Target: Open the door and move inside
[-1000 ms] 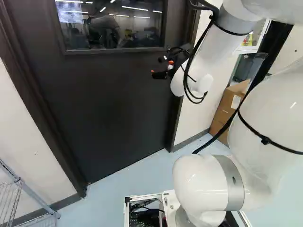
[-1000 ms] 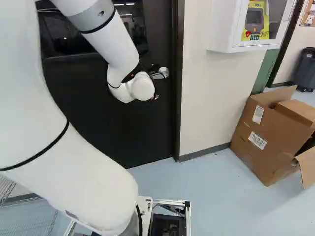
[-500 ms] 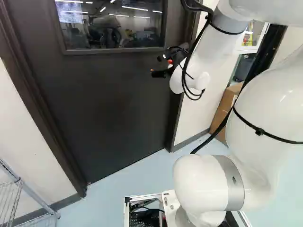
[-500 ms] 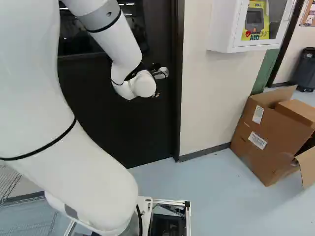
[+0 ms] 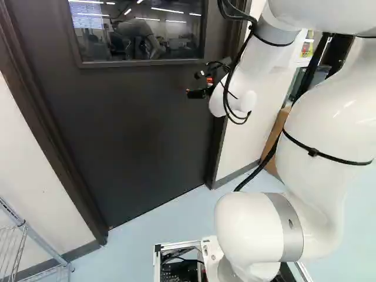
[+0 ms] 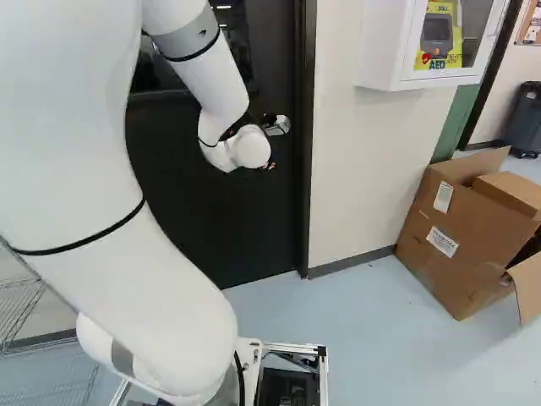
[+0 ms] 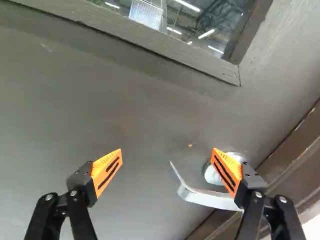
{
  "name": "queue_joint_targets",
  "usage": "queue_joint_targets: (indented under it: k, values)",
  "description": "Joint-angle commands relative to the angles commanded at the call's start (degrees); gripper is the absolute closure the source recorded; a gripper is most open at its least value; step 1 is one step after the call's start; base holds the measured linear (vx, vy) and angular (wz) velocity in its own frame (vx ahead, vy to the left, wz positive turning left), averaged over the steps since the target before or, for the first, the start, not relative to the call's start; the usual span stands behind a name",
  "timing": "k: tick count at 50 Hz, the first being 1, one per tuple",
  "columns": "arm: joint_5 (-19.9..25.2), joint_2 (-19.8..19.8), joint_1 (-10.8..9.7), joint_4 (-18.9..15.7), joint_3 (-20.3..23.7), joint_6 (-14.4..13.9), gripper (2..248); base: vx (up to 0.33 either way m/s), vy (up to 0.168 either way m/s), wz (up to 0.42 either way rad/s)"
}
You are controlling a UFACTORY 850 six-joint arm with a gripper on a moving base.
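Door (image 5: 135, 129) shut in its dark frame (image 6: 304, 178), straight ahead of the base. White arm (image 5: 311, 135) reaches forward to the door's right side, pincer (image 5: 194, 84) at about handle height, below and right of the window (image 5: 141, 29). Pincer wide open, big gap between the orange pads, nothing gripped. Handle (image 6: 277, 125) is on the right side of the door, near the frame. In the wrist view, the handle is ahead of the pincer: one finger (image 7: 228, 172) overlaps the round base (image 7: 217, 176) and covers part of the lever (image 7: 207, 197); the lever's bent free end sticks out into the gap between fingers, short of the other finger (image 7: 106, 170), which has only plain door behind it. Can't tell if the overlapping finger touches the handle.

Right base view: pale wall (image 6: 355, 186) right of the door, white wall cabinet (image 6: 380, 51) up on it, open cardboard box (image 6: 461, 241) on the floor (image 6: 372, 347) to the right, dark bin (image 6: 524, 118) farther back. Left base view: wire rack (image 5: 23, 232) near left, by the wall.
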Motion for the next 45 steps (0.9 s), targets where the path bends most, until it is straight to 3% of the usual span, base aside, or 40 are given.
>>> queue_joint_targets:
  k: [45]
  values:
    - [0.0,-4.8,0.9,0.0,1.3,0.0,3,0.000,0.000,0.000]
